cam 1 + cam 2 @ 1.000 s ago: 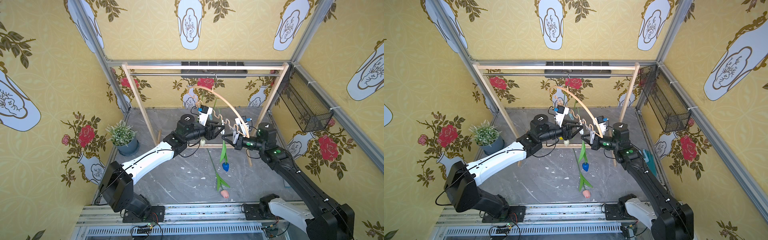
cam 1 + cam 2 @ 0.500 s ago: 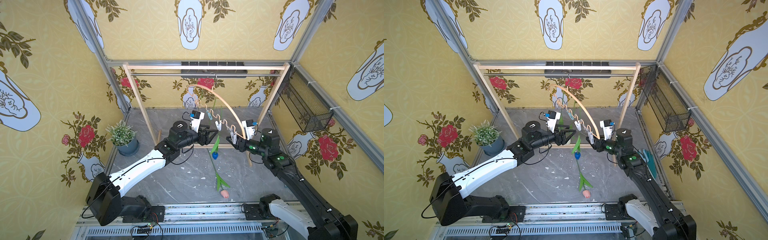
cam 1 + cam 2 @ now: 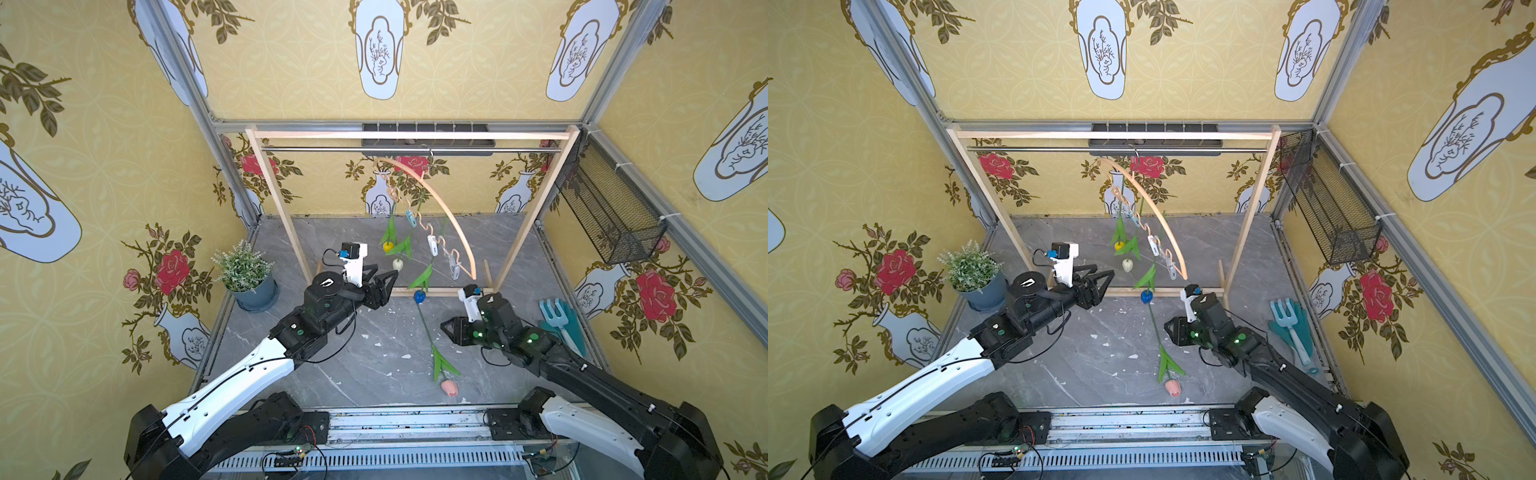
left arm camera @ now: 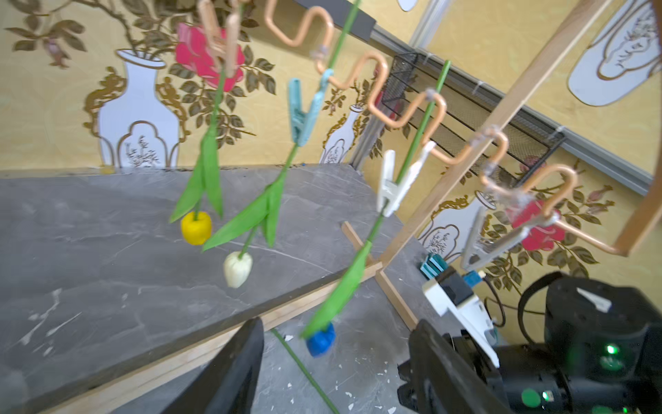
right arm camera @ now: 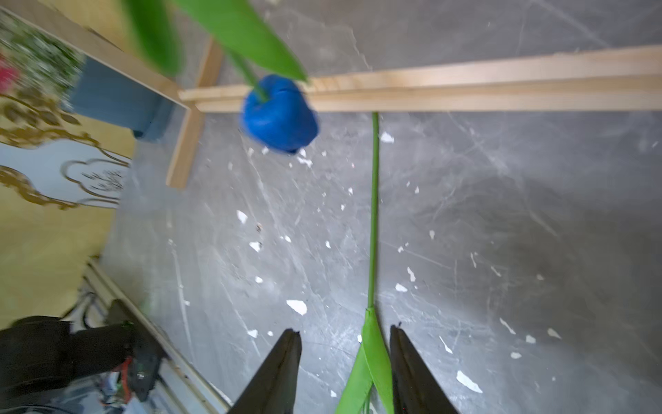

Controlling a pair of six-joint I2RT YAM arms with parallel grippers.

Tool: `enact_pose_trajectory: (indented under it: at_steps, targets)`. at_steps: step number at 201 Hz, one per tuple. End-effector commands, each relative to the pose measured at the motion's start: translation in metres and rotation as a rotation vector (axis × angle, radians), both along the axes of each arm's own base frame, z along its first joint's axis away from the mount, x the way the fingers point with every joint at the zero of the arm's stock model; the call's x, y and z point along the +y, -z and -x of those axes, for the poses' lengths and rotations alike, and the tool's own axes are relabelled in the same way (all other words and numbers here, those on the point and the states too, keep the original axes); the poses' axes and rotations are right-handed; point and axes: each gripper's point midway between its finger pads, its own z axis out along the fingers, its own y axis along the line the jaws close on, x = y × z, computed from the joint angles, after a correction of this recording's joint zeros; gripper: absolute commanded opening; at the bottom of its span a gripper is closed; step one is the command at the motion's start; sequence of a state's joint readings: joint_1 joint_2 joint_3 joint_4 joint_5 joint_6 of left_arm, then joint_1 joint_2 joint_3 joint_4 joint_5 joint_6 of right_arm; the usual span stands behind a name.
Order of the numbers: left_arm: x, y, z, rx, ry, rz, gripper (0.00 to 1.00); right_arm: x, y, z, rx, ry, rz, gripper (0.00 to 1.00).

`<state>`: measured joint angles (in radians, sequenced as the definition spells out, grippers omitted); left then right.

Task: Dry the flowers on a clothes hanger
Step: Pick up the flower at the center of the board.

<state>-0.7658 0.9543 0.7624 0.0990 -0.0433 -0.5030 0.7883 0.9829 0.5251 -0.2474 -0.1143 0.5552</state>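
We find the wooden rack frame (image 3: 332, 134) standing on the grey floor (image 3: 365, 374). Its metal rail (image 3: 316, 148) carries the clothes hanger (image 3: 444, 203) by the hook. The hanger is turned so that one end points at the back wall and the other toward the arms.

The left gripper (image 3: 386, 272) is raised just beside the hanging flowers, jaws wide apart and holding nothing. The right gripper (image 3: 444, 327) sits low over the floor, jaws partly apart and clamped on nothing. In the right wrist view a leaf of the pink tulip (image 3: 449, 387) shows between its fingers (image 5: 283, 358); we cannot tell whether they touch it.

That tulip lies on the floor. The yellow tulip (image 3: 387, 246), white tulip (image 3: 398, 264) and blue tulip (image 3: 419, 296) hang head down from the hanger. A blue clip (image 3: 410, 218) holds the white tulip's stem and a white clip (image 3: 432, 245) holds the blue one's. We cannot make out how the yellow one is fastened.
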Motion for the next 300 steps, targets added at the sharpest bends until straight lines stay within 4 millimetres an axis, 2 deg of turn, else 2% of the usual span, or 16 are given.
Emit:
enact_pose_trajectory:
  at_steps: [1, 31, 58, 121, 150, 179, 238, 267, 300]
  targets:
    - [0.023, 0.013, -0.002, 0.035, -0.111, 0.002, 0.69, 0.003, 0.016, -0.012, -0.052, 0.106, 0.083, 0.44]
    - [0.039, 0.031, 0.002, 0.084, -0.171, 0.015, 0.67, 0.019, 0.042, -0.014, -0.032, 0.129, 0.188, 0.42]
    - [0.043, 0.039, 0.004, 0.103, -0.183, 0.027, 0.64, 0.022, 0.06, -0.015, -0.004, 0.149, 0.269, 0.39]
    - [0.044, 0.042, 0.003, 0.107, -0.189, 0.023, 0.61, 0.036, 0.08, -0.014, 0.037, 0.108, 0.276, 0.37]
    - [0.042, 0.045, 0.002, 0.117, -0.185, 0.028, 0.59, 0.035, 0.084, -0.017, 0.045, 0.109, 0.287, 0.3]
    - [0.041, 0.044, 0.001, 0.111, -0.185, 0.03, 0.58, 0.033, 0.088, -0.016, 0.05, 0.108, 0.301, 0.16]
    - [0.039, 0.048, 0.001, 0.121, -0.181, 0.028, 0.58, 0.033, 0.085, -0.012, 0.03, 0.072, 0.285, 0.0]
    - [0.039, 0.048, 0.001, 0.122, -0.18, 0.03, 0.57, 0.045, 0.072, -0.004, 0.003, -0.017, 0.217, 0.0]
    - [0.039, 0.054, 0.002, 0.142, -0.181, 0.032, 0.57, 0.06, 0.044, 0.011, -0.043, -0.127, 0.07, 0.0]
